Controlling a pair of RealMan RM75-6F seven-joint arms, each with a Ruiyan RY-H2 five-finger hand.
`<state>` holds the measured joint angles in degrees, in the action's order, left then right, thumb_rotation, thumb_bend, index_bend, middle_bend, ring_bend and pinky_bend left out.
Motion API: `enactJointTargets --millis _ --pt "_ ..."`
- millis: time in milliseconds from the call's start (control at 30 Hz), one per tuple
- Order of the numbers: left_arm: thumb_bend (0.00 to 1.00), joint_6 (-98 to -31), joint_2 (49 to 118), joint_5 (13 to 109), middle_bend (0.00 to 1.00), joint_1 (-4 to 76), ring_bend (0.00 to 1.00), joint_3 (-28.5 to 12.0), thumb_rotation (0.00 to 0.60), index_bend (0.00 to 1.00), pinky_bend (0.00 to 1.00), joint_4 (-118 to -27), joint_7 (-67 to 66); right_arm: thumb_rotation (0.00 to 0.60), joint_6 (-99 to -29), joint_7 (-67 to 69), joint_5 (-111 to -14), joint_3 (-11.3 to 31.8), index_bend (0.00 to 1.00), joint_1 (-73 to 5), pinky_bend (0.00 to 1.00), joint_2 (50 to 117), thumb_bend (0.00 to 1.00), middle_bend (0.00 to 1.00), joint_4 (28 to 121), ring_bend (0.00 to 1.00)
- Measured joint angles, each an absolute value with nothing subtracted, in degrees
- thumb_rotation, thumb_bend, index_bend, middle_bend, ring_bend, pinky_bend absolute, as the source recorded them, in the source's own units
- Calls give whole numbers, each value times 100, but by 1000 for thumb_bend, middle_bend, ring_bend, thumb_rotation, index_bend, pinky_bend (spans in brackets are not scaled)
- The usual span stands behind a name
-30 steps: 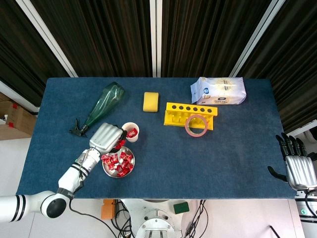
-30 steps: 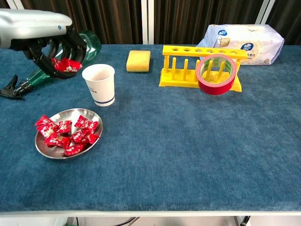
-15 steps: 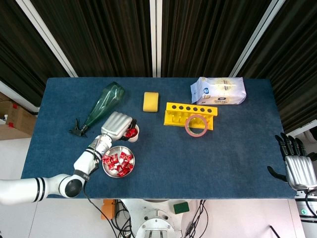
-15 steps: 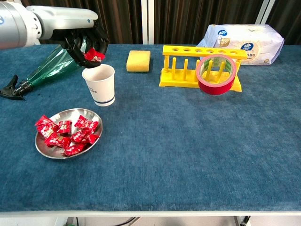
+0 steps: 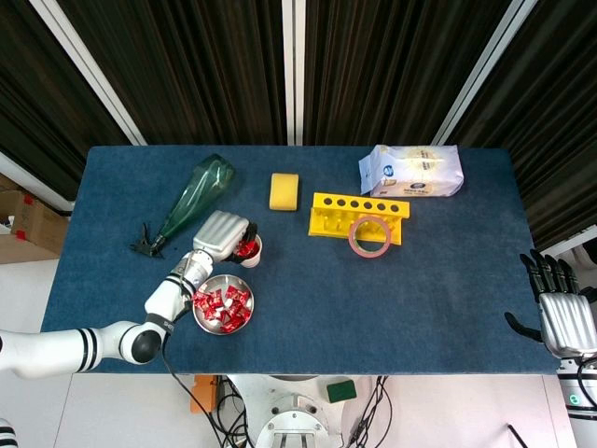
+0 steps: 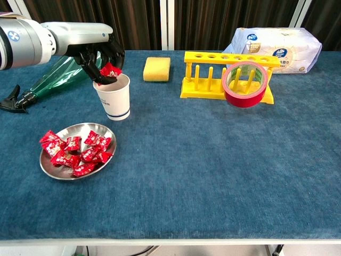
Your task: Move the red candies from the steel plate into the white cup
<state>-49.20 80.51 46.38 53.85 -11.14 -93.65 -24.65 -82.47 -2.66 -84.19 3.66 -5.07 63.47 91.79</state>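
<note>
A steel plate [image 6: 54,174] [image 5: 202,321] near the front left holds several red candies [image 6: 74,149] [image 5: 224,305]. Just behind it stands the white cup [image 6: 113,101] [image 5: 252,258]. My left hand [image 6: 101,56] [image 5: 222,236] hovers right over the cup's rim and pinches one red candy [image 6: 110,70] at the cup's mouth. My right hand [image 5: 562,315] rests off the table's right edge, fingers spread and holding nothing; the chest view does not show it.
A green bottle [image 6: 56,72] lies behind the cup at the left. A yellow sponge [image 6: 157,69], a yellow tube rack [image 6: 224,74] with a red tape roll [image 6: 244,84] leaning on it, and a white packet [image 6: 277,42] sit along the back.
My left hand carried the red candy from above the plate's back edge rightward and down to the cup's mouth. The right hand has not moved.
</note>
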Motion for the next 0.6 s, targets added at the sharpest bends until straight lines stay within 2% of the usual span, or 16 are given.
enactJointTargets --millis 200,600 --pt "387 -4945 8058 4682 431 5385 418 -1094 600 426 600 -9348 -2350 600 -8252 -288 -8418 363 0 -504 0 6356 198 0 9190 0" --pt "378 -5113 8019 4928 399 5357 397 -999 600 399 597 -9486 -2335 600 -8253 -266 -8410 368 0 -503 0 6350 198 0 9176 0"
